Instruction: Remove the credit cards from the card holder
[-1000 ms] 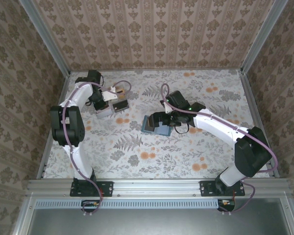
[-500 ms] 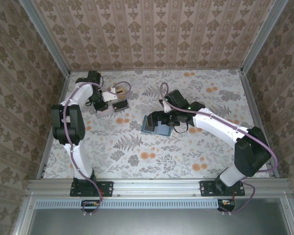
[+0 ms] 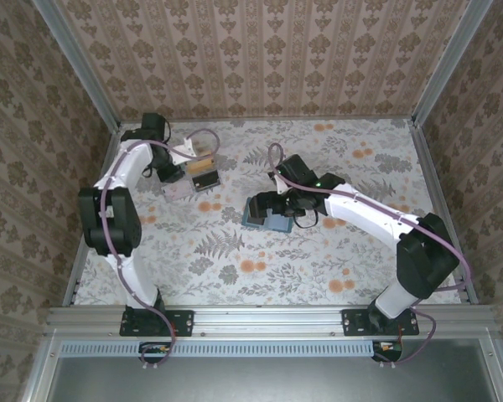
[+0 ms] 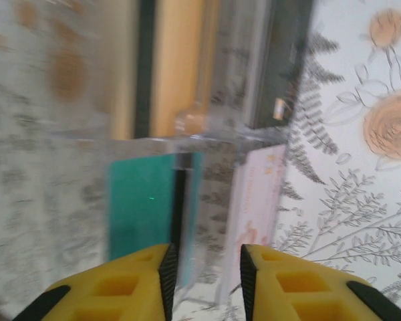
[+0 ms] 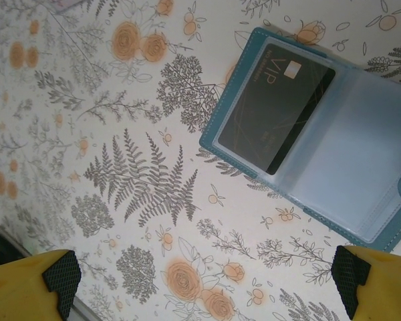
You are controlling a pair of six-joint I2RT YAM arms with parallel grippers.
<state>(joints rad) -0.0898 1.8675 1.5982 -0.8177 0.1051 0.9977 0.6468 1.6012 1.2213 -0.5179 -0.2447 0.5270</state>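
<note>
Floral counter (image 3: 235,268). Card holder (image 5: 334,154) lies open, dark card (image 5: 274,114) in one slot; right gripper (image 5: 206,274) above it, jaws wide apart. Farther left of card holder: credit cards (image 4: 140,207) in clear plastic compartments, left gripper (image 4: 207,271) over them, jaws slightly parted.

The left arm (image 3: 124,169) and right arm (image 3: 369,216) have white shells, black joints and a purple cable (image 3: 203,134). The left gripper (image 4: 207,262) and right gripper (image 5: 206,274) have yellow fingers (image 4: 120,291).
</note>
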